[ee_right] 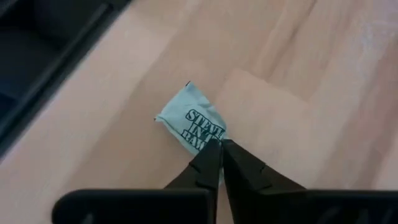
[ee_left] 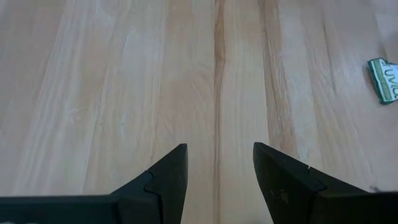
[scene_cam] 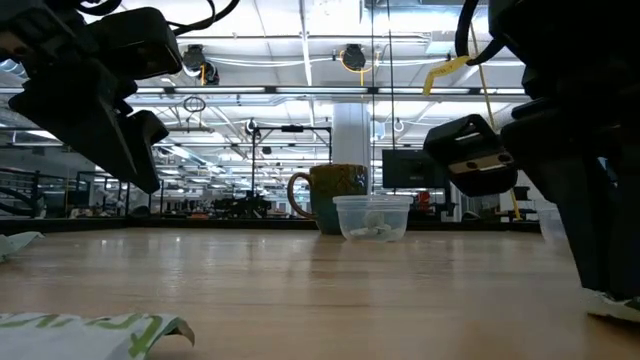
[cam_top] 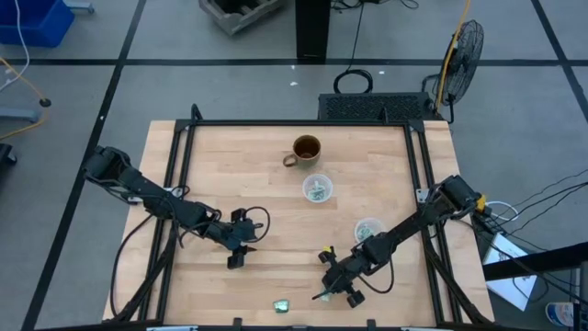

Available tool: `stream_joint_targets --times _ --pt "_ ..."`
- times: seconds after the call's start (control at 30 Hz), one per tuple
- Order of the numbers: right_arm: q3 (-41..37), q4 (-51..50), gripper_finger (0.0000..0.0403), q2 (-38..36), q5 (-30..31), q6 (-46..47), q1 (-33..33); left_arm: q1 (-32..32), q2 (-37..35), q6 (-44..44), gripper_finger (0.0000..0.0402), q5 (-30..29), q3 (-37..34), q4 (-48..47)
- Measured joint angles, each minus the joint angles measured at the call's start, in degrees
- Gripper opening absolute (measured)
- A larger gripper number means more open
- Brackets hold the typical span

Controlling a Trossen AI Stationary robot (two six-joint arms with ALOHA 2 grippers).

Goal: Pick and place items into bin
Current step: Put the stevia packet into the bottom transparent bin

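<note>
mug [cam_top: 306, 149]: stood at the table's [cam_top: 230, 184] far middle
cup [cam_top: 317, 190]: sat just before the mug
packet [cam_top: 281, 304]: lay at the near edge

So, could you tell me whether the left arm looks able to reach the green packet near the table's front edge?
Probably yes. The left gripper is open, and only bare wood lies between it and the green packet. The right gripper, shut on a second packet, sits close beside.

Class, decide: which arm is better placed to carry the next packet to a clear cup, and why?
Right. The right gripper is already shut on a packet; the left gripper is open over bare table.
</note>
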Motion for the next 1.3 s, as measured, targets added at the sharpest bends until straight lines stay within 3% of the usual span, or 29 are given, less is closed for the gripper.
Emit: stream_joint_targets --times 0.2,0.43,0.57,0.73,1.03,1.3 --pt "-0.49 -10.57 0.0002 -7.88 8.32 -1.26 0.05 0.0 -0.01 0.77 0.0189 0.01 0.0 -0.01" --pt "-0.27 -30.13 0.0002 -23.98 24.43 12.18 0.1 0.0 0.0 0.75 0.0189 -0.26 0.0 0.1" --pt "-0.17 -44.65 0.0003 -30.74 27.01 23.92 0.07 0.0 0.01 0.58 0.0189 -1.17 0.0 0.13" --pt "-0.31 -62.54 0.0002 -31.76 26.62 40.02 0.09 0.0 0.0 1.19 0.0189 -1.7 0.0 0.12" --pt "-8.75 -57.26 0.0023 -29.6 23.09 38.55 -1.3 0.0 0.0 2.08 0.0189 -2.97 0.0 0.13" --pt "-9.98 -53.42 0.0066 -29.66 22.05 32.88 -3.51 -0.01 0.0 1.91 0.0189 -2.92 0.0 0.24"
